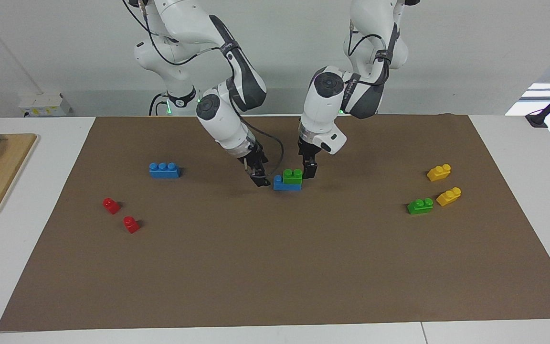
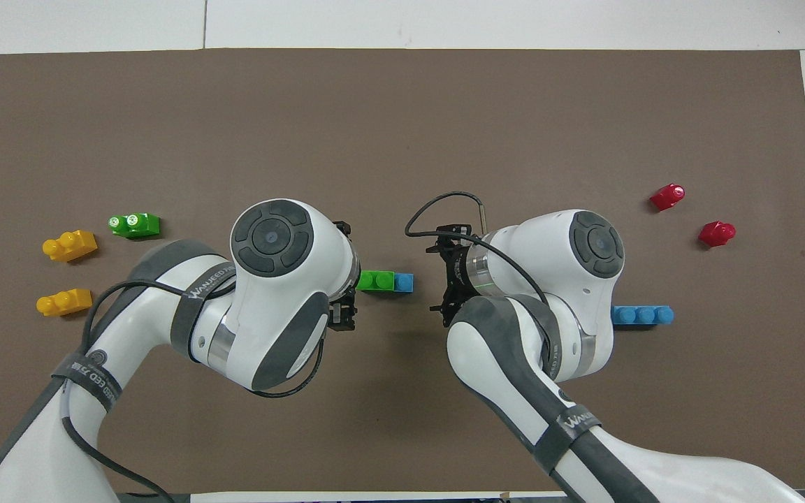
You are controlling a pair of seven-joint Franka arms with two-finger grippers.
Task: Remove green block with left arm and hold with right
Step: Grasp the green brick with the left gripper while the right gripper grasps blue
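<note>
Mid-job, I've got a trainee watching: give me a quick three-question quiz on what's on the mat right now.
1. True or false: the green block sits on a blue brick.
2. Which gripper is beside the stack's green end? A) left gripper B) right gripper
3. How many loose yellow bricks lie toward the left arm's end of the table?

Key
1. True.
2. A; the right gripper is at the bare blue end, and neither holds anything yet.
3. Two: one yellow brick nearer the robots, the other yellow brick beside a second green brick.
</note>
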